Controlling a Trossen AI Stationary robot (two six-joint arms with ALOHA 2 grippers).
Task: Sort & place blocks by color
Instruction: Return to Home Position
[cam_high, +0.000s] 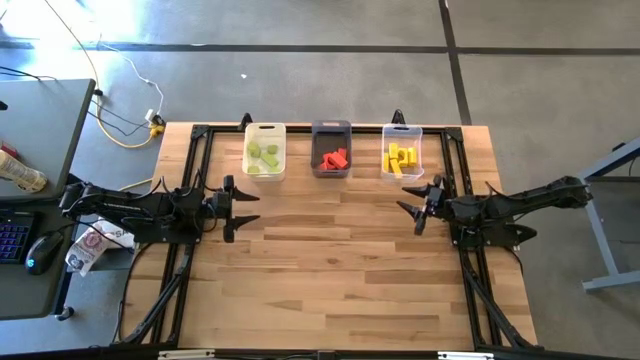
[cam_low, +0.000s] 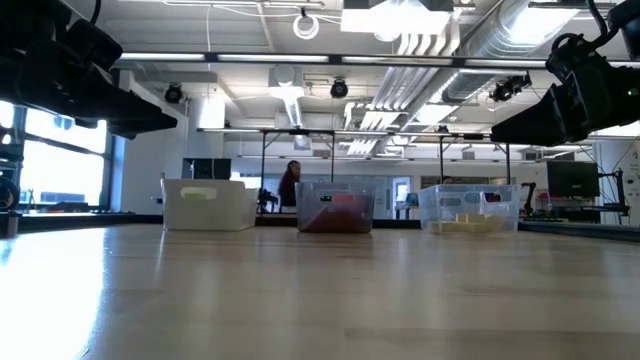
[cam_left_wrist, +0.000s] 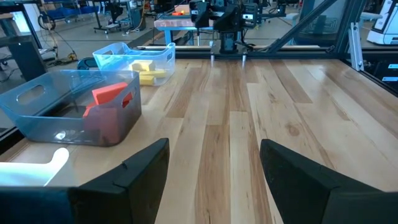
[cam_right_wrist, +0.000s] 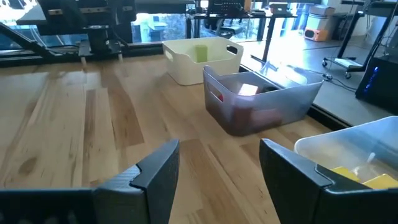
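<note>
Light green blocks (cam_high: 264, 156) lie in the white bin (cam_high: 265, 131) at the table's far edge. Red blocks (cam_high: 334, 158) lie in the dark grey bin (cam_high: 331, 128) beside it, and yellow blocks (cam_high: 400, 159) lie in the clear bin (cam_high: 402, 132) to its right. My left gripper (cam_high: 246, 203) hovers open over the table's left side, nearer than the white bin, fingers pointing right. My right gripper (cam_high: 408, 200) hovers open just nearer than the clear bin, fingers pointing left. Neither holds a block.
The three bins stand in a row along the far edge (cam_low: 209, 203) (cam_low: 334, 206) (cam_low: 468, 208). Bare wooden tabletop (cam_high: 330, 260) stretches between and in front of the two arms. A desk with a keyboard and mouse (cam_high: 40, 250) stands left of the table.
</note>
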